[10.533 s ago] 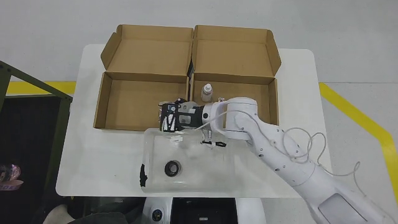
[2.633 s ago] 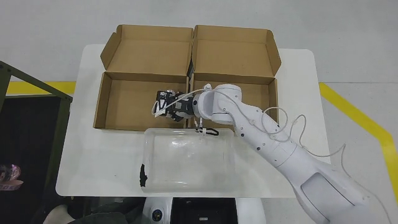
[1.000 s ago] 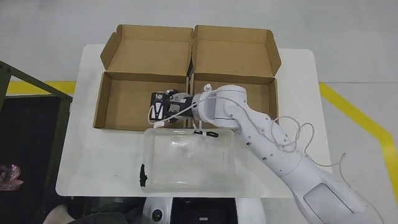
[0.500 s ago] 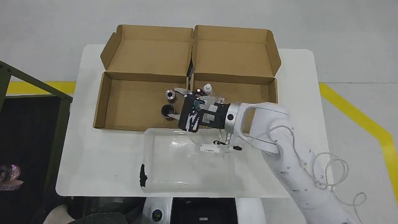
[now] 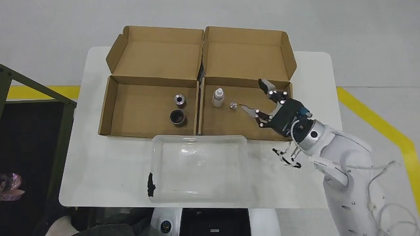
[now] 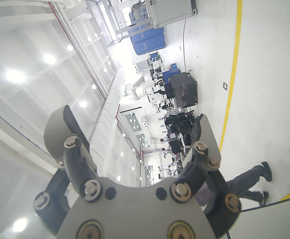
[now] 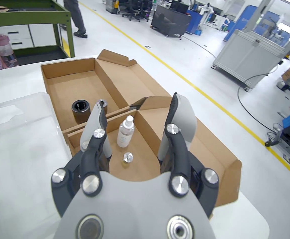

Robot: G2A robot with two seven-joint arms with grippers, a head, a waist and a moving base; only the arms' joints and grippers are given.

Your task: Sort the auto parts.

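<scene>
Two open cardboard boxes sit side by side. The left box holds a black cylinder and a silver sleeve. The right box holds a small white bottle and a small capped part. My right gripper hovers open and empty above the right box, to the right of both parts. Between its fingers in the right wrist view appear the bottle and the capped part, with the black cylinder beyond. My left gripper is open, empty, and aimed at the room.
A clear plastic bin stands in front of the boxes, with nothing visible inside, and its rim lies beside the left box. Both box lids stand open at the back. Bare white table lies at the left and right edges.
The black cylinder went from the clear bin into the left box and was let go. My right gripper then drew back to the right, over the right box.
</scene>
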